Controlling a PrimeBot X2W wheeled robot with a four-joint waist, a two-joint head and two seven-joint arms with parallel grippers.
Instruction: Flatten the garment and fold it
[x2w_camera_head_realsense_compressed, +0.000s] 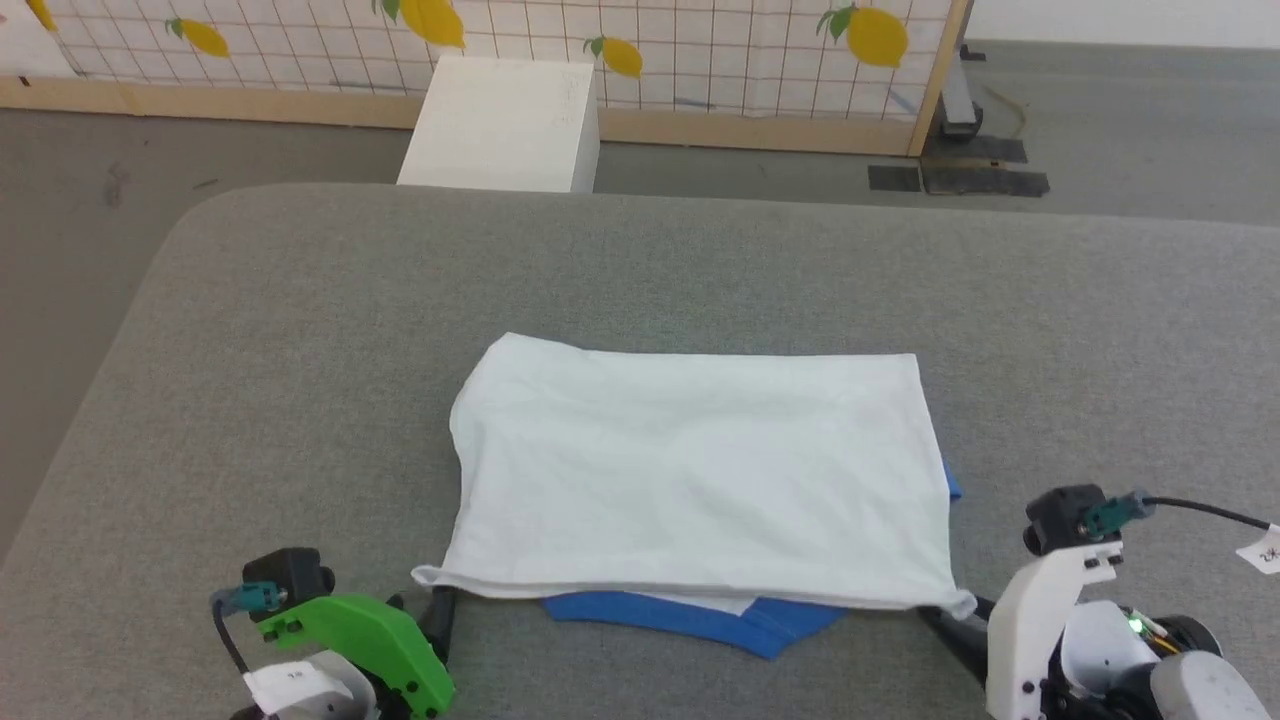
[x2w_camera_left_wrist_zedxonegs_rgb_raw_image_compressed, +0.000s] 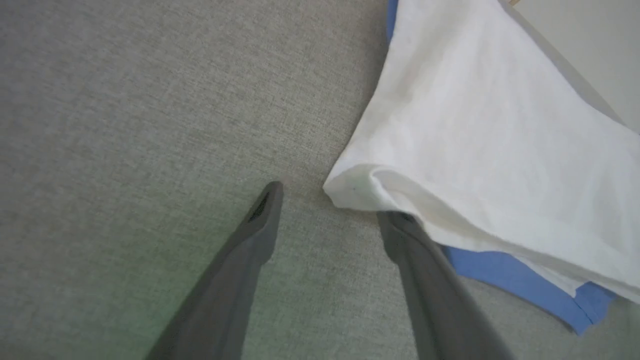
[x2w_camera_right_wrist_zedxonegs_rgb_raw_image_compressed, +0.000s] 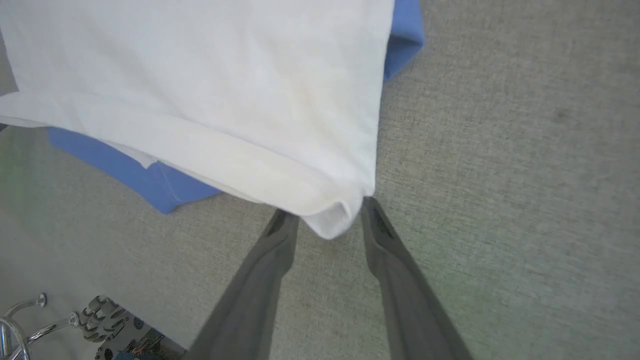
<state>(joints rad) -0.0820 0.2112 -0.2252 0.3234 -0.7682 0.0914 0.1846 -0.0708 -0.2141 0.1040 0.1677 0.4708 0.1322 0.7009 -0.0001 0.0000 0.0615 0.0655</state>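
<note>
Nearest to us, at the lower left of the head view, is the left gripper (x2w_camera_left_wrist_zedxonegs_rgb_raw_image_compressed: 331, 202). Its two fingers stand wide apart a little above the grey table (x2w_camera_head_realsense_compressed: 300, 350) and hold nothing. The near left corner of the garment (x2w_camera_head_realsense_compressed: 700, 470) lies just beside the tip of one finger.

At the lower right is the right gripper (x2w_camera_right_wrist_zedxonegs_rgb_raw_image_compressed: 328, 209). Its fingers are also apart, but less wide. The near right corner of the garment sits between the two tips; it seems that they do not press it, though the cloth hides the contact.

The garment lies in the middle of the table, close to the near edge, folded into a wide rectangle. The top layer is white and rather smooth, with a rolled hem along the near side. A blue part (x2w_camera_head_realsense_compressed: 700, 615) looks out from under this hem, and a small blue edge also shows at the right side.

Beyond the table, a white box (x2w_camera_head_realsense_compressed: 500, 120) stands on the grey floor (x2w_camera_head_realsense_compressed: 1100, 120). Behind it is a screen (x2w_camera_head_realsense_compressed: 700, 50) with a grid and yellow lemons.
</note>
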